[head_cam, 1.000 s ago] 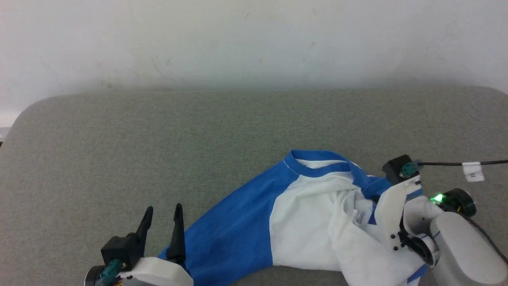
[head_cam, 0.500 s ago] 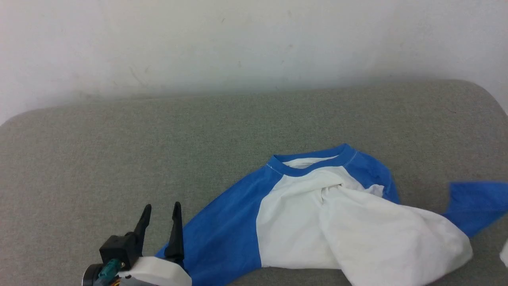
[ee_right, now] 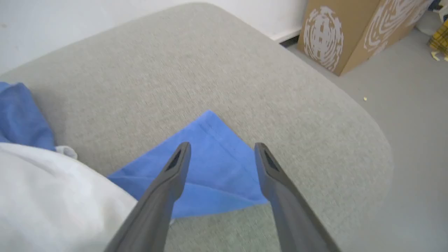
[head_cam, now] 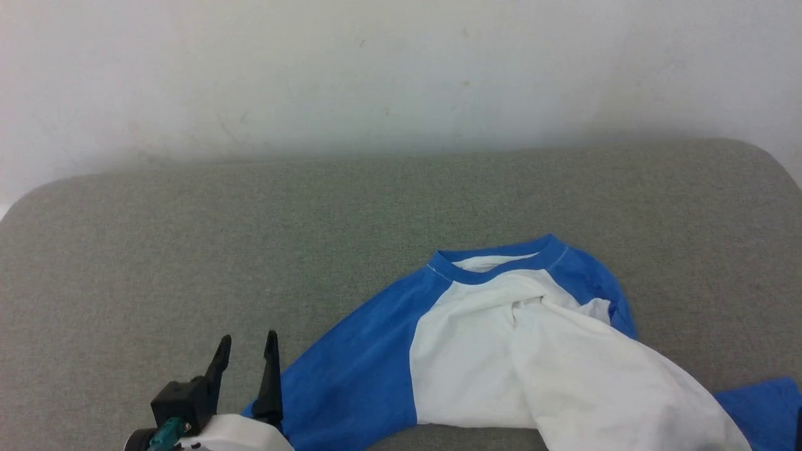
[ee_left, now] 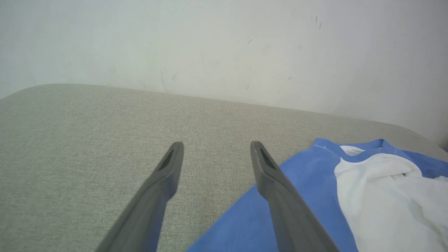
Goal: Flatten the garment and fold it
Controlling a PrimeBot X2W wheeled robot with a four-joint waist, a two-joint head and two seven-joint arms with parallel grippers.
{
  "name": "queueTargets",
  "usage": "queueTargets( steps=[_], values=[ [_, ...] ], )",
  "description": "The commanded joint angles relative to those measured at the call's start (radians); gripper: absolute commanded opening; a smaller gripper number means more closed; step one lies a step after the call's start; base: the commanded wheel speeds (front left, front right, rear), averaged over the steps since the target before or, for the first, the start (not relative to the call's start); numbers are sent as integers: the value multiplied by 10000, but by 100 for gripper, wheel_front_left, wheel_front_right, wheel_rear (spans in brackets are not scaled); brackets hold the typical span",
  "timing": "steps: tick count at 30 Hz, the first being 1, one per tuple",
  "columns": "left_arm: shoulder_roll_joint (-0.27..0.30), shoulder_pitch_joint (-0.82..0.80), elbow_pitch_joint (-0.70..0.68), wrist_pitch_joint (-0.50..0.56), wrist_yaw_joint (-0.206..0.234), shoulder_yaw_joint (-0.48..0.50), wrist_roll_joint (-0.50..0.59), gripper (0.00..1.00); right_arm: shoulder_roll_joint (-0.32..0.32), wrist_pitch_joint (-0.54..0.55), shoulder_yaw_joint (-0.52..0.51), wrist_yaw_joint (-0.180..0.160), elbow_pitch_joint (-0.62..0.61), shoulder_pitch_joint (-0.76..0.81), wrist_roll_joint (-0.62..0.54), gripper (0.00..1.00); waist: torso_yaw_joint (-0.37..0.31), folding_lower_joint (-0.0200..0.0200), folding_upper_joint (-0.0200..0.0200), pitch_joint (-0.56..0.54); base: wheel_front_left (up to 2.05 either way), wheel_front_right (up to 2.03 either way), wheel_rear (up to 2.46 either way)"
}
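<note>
The left gripper (head_cam: 247,343) sits at the lower left of the head view. Its two dark fingers point up and stand wide apart, with nothing between them. It is open and empty. In the left wrist view, one finger is over the bare grey bench (head_cam: 188,250) and the other is over the edge of a long blue sleeve (head_cam: 351,376). I cannot tell if that finger touches the cloth. The right gripper (ee_right: 223,147) is open too, with its fingers spread apart in the right wrist view and nothing pinched between them. Past its fingers, the other blue sleeve (ee_right: 220,175) lies flat on the bench with a pointed corner toward the top of the frame. The garment (head_cam: 476,351) lies on the bench in the lower middle and lower right of the head view. Its white body is rumpled, with a big fold lying over the right part. The blue collar (head_cam: 495,260) is at the top of the garment, toward the white wall (head_cam: 376,75) at the top of the frame. In the upper right of the right wrist view, a brown cardboard box (ee_right: 336,35) with white swirls stands on the grey floor (ee_right: 402,105) beyond the rounded corner of the bench.
</note>
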Motion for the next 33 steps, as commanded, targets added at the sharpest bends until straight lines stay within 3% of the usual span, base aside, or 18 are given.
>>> queueTargets(
  steps=[1, 9, 16, 23, 28, 33],
  values=[
    [70, 97, 31, -47, 28, 43, 48, 100, 27, -201, 93, -7, -111, -144, -90, 100, -18, 1, -1, -66, 0, 0, 0],
    [279, 214, -101, 147, 110, 49, 48, 100, 88, -1394, 2339, -7, -1591, -197, -608, 100, 18, 1, -1, -468, 0, 0, 0],
    [387, 287, -303, 314, 233, 57, 34, 100, 96, -1219, 4315, -7, -2811, 264, -727, 100, 48, 1, -1, -537, 0, 0, 0],
    [541, -232, -393, 677, 146, -115, 102, 100, 97, -955, 5301, -7, -3557, 595, -683, 100, -100, 1, -1, -338, 0, 0, 0],
    [557, -1159, 6, 1366, -312, -563, 66, 100, 98, -885, 5566, -7, -3785, 452, -600, 100, -330, 1, -1, 1, 0, 0, 0],
    [588, -2422, 1080, 3040, -1089, -1288, -68, 100, 98, -861, 5742, -7, -3794, 176, -555, 100, -621, 1, -1, 516, 0, 0, 0]
  ],
)
